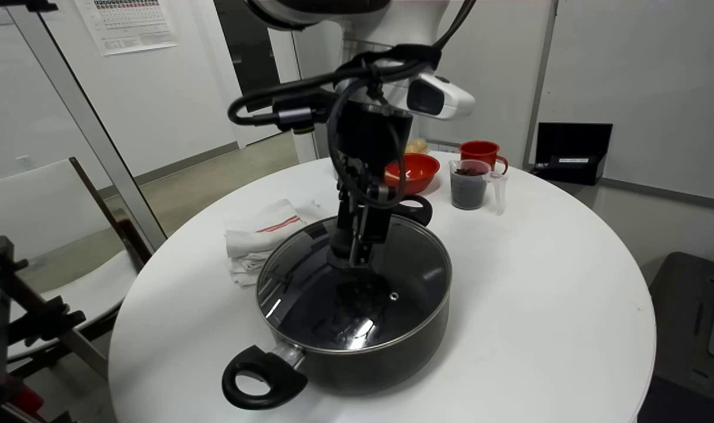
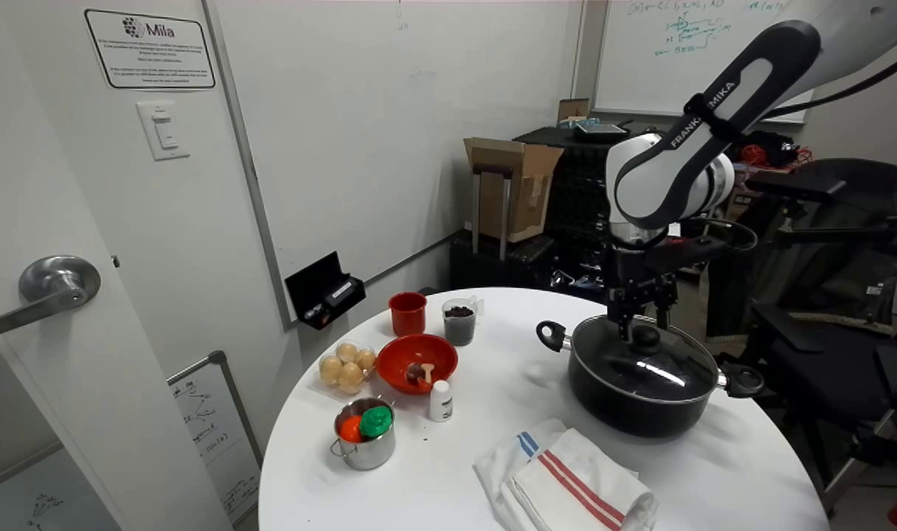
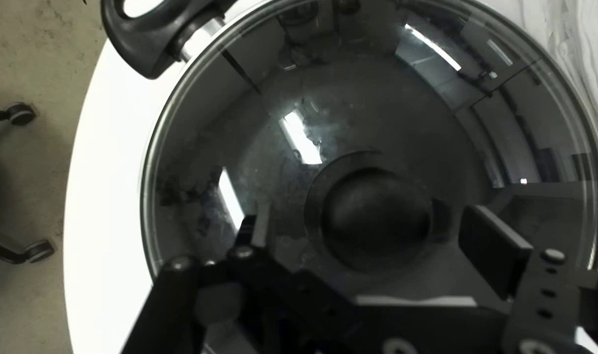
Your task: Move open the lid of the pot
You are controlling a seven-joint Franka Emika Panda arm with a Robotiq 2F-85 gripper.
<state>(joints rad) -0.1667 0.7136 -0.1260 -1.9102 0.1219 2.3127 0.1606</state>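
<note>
The black pot (image 1: 386, 367) stands on the table with its round glass lid (image 1: 327, 317) seated on the rim; the pot (image 2: 633, 413) and lid (image 2: 673, 372) show in both exterior views. In the wrist view the lid (image 3: 368, 108) fills most of the picture, with its black knob (image 3: 375, 219) at the centre. My gripper (image 3: 375, 233) is open, pointing down, one finger on each side of the knob and apart from it. In the exterior views the gripper (image 1: 357, 244) is low over the lid, its fingertips (image 2: 644, 326) at about knob height. The pot's inside is hidden by dark reflections.
A folded white towel (image 2: 574, 479) lies beside the pot. A red bowl (image 2: 417, 361), a red mug (image 2: 408, 313), a measuring cup (image 2: 459, 324), a white bottle (image 2: 441, 402), a small metal pot (image 2: 367, 446) and egg-like balls (image 2: 349, 365) stand farther off. One pot handle (image 1: 263, 379) points toward the table edge.
</note>
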